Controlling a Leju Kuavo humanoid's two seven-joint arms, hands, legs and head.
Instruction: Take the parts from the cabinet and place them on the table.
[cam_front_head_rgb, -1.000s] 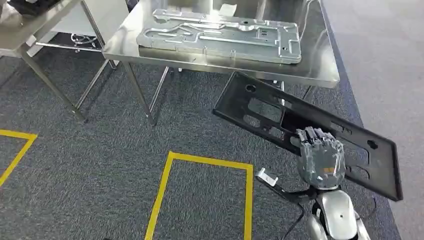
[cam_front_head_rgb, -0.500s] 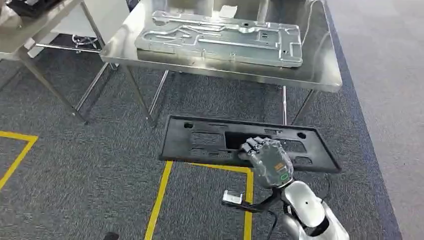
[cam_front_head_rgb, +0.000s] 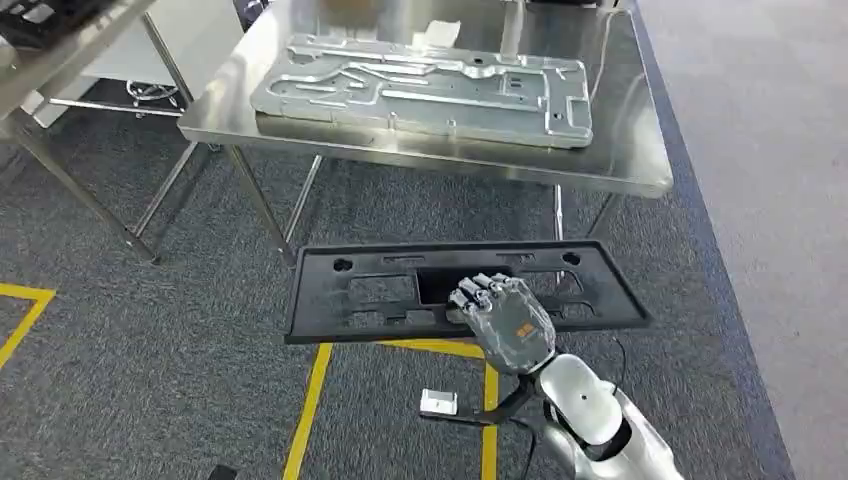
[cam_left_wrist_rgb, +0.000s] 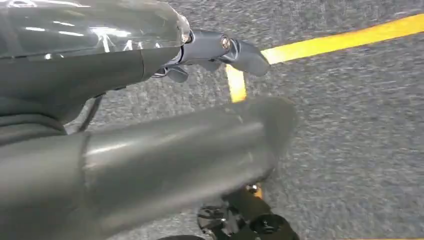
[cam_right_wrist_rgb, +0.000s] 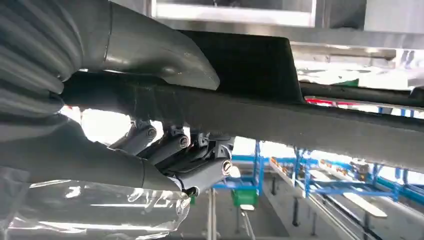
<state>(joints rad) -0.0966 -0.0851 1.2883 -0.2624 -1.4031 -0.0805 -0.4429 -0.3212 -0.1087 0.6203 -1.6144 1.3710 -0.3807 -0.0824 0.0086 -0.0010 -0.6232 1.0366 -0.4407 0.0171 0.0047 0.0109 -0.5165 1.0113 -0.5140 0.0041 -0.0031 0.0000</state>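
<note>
Long flat black plastic panel with rectangular cut-outs (cam_front_head_rgb: 465, 290): held level in the air above the grey carpet (cam_front_head_rgb: 150, 330), on the near side of the stainless steel table (cam_front_head_rgb: 620, 150), not yet over it. Long axis runs left–right across the head view, roughly parallel to the table's near edge.

Right hand (cam_front_head_rgb: 503, 318): grips the panel near its middle. Fingers curl over the near long edge into a central cut-out. Right wrist view confirms: thumb (cam_right_wrist_rgb: 165, 52) on one face of the panel, the darker fingers (cam_right_wrist_rgb: 170, 145) folded against the other face, so the panel is clamped between them.

Left hand (cam_left_wrist_rgb: 220, 50): hangs at the robot's side over the carpet and a yellow floor line (cam_left_wrist_rgb: 340, 37). Fingers open, nothing visibly held; left wrist view is blurred.

Table already carries a large stamped silver metal plate (cam_front_head_rgb: 425, 88), lying lengthwise and covering about half of the top.

Key relation: table lies straight ahead of the held panel, and higher than it. Judgement: panel must go up and forward, keeping its present orientation. Bare surface is a narrow strip along the near edge and right end, plus a wide area behind the plate; overlap with the silver plate is the risk.
</note>
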